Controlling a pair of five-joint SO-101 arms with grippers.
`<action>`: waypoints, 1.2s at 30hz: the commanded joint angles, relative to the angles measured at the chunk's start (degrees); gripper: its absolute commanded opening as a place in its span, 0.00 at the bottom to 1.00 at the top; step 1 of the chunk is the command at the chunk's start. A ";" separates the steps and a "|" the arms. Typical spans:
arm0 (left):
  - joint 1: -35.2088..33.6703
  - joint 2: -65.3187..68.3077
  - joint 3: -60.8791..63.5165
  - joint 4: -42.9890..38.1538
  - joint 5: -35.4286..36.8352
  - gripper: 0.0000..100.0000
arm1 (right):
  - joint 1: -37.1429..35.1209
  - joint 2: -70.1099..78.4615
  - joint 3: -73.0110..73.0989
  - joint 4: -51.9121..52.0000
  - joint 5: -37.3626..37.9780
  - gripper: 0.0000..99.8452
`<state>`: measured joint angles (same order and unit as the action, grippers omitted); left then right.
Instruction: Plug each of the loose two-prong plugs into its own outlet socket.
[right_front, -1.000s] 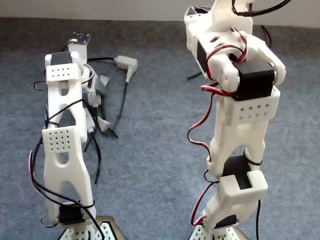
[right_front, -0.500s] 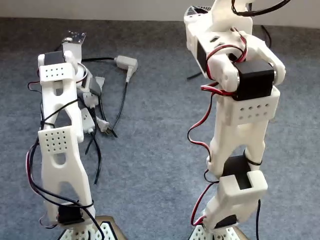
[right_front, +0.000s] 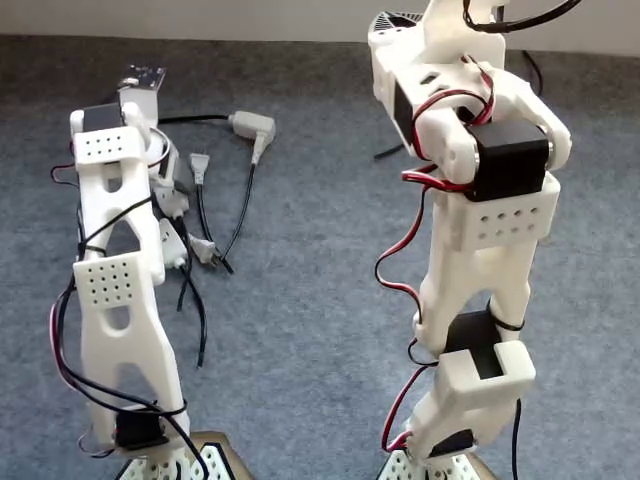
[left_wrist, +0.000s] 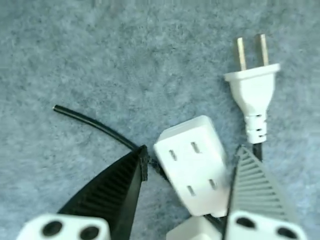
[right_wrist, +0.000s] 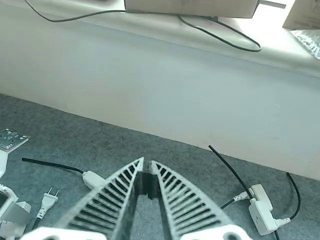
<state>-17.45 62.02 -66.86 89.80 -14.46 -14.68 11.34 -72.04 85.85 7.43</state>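
White plug (right_front: 198, 163) uncovered, left arm (right_front: 112, 285) shifted aside; left jaws spread, right jaws pressed together.

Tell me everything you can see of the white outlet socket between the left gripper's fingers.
The outlet socket is a white, rounded block that looks like smooth plastic. Its upper face shows four narrow slots in two pairs, all empty. It lies on the grey carpet between the open fingers of the left gripper; whether they touch it I cannot tell. A black cable runs toward its side. A white two-prong plug lies beside it, apart.
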 joint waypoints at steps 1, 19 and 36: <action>1.98 -4.44 -0.13 0.53 0.00 0.13 | 0.22 -0.66 -0.48 -1.36 0.70 0.01; 6.29 -6.46 -18.33 6.24 -0.09 0.01 | 0.48 -0.92 -0.66 -1.01 0.70 0.01; 27.38 -21.23 3.82 11.16 13.10 0.01 | 10.24 -1.01 -0.75 -3.74 0.53 0.01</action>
<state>5.67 47.25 -69.85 100.44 -8.40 -5.71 11.34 -72.04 83.56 7.43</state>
